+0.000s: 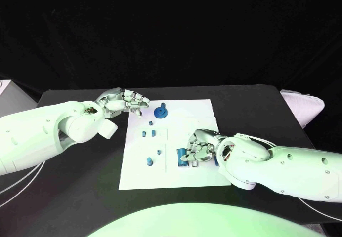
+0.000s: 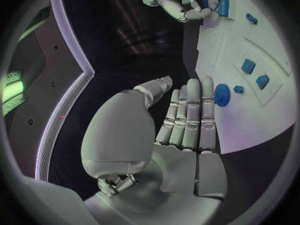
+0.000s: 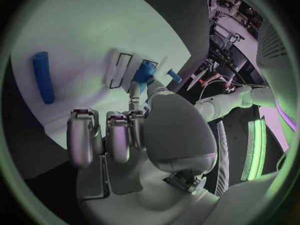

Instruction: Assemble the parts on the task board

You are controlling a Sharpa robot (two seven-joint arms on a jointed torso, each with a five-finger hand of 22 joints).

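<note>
Black cloth hangs behind a black counter [image 1: 85,187], and the white task board [image 1: 203,116] lies at the middle of the frame. At the left, the left hand [image 1: 122,102] hovers over the board's upper left corner, its fingers [image 2: 190,116] laid straight side by side with the thumb apart, holding nothing. Just to its right, near the board's top edge, sits a round blue part [image 1: 161,112] with a small peg rising from it. Lower on the board's left half lie two small blue blocks [image 1: 148,133] inside an outlined box, and below them are a small blue cylinder [image 1: 149,161] and a larger blue peg. Toward the board's lower middle, a long blue block [image 1: 181,158] rests in an outlined slot, partly hidden from above by the raised fingertips of the right hand [image 1: 201,148]. That hand comes in from the lower right with its fingers curled down over the block; its own wrist camera shows a blue piece [image 3: 144,73] between the thumb and a finger, though whether it is truly pinched or only seen beyond them cannot be told. In that same view a blue rod [image 3: 43,77] lies flat on the white board, well apart from the hand.
</note>
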